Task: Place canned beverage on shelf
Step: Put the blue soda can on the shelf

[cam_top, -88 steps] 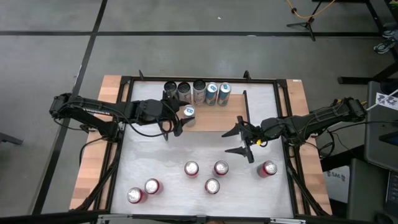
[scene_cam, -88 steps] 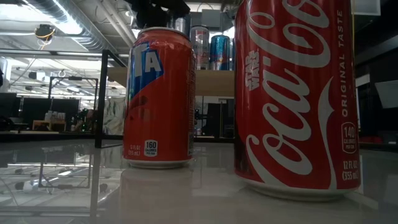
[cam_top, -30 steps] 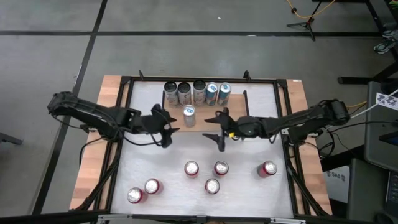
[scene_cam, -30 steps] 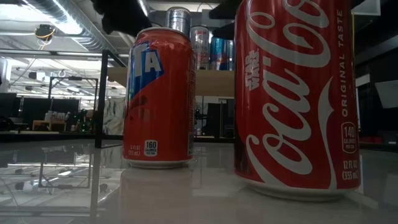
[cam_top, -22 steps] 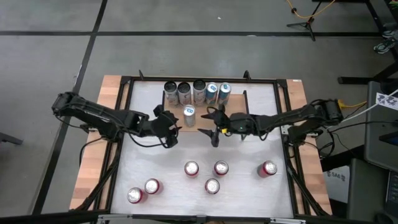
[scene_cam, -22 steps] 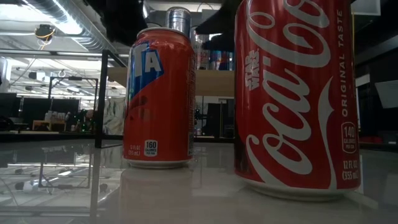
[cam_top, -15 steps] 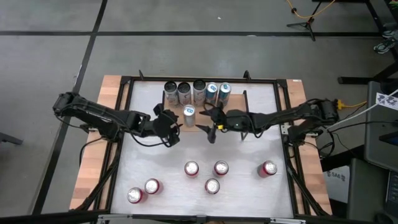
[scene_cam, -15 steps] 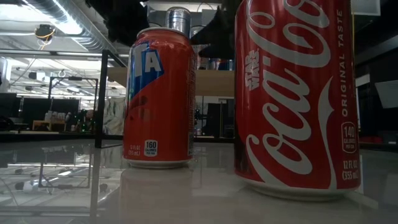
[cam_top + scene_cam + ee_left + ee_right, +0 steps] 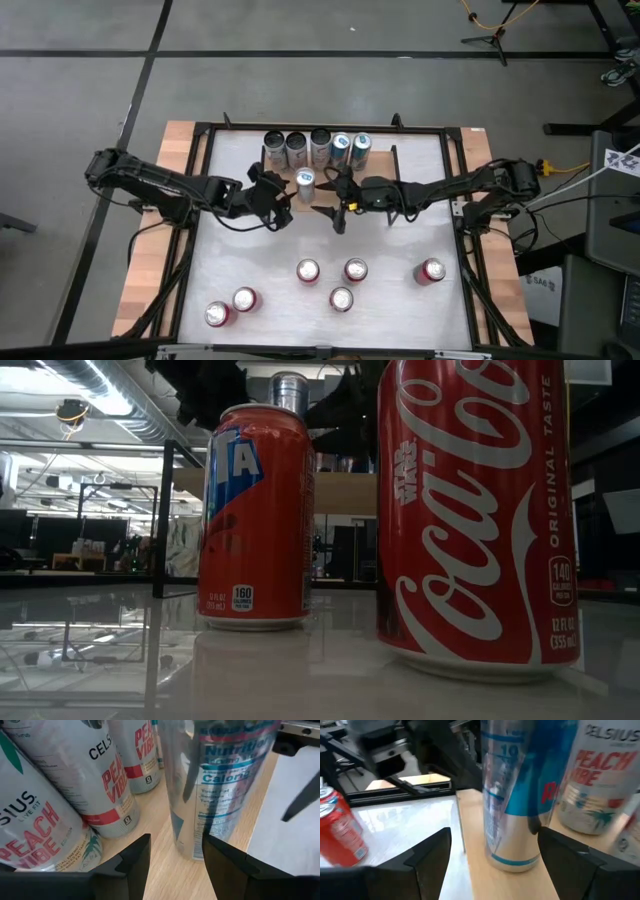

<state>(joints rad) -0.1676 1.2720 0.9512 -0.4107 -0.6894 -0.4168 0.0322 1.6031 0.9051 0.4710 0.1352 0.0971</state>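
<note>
Can point(image 9: 305, 181), slim, silver and blue, stands upright at the front edge of the low light-wood shelf point(image 9: 322, 198) with its thin black frame, apart from the row behind. It stands between the two grippers.

Right gripper point(image 9: 338, 199) has its fingers spread wide, one either side of the can point(image 9: 512, 800) in its wrist view, not visibly touching. Left gripper point(image 9: 283, 200) sits just beside the can on the opposite side, fingers point(image 9: 131, 861) apart and holding nothing, the can point(image 9: 220, 785) close ahead of them.

Handling, by judgement: a thin-walled metal cylinder, smooth and likely slippery, fairly weighty if full, easily dented by a hard squeeze, and tall enough to tip. The mid-body, gripped squarely, looks the soundest hold.

Surroundings: five cans point(image 9: 317, 147) stand in a row along the back of the shelf, some white with peach lettering point(image 9: 102, 775). Any push toward them risks a knock. The left gripper crowds the far side of the can and may obstruct the right one. Six red cans point(image 9: 308, 271) wait on the pale tabletop point(image 9: 400, 300) nearer the front, well apart; two of them point(image 9: 256, 515) fill the low view.
</note>
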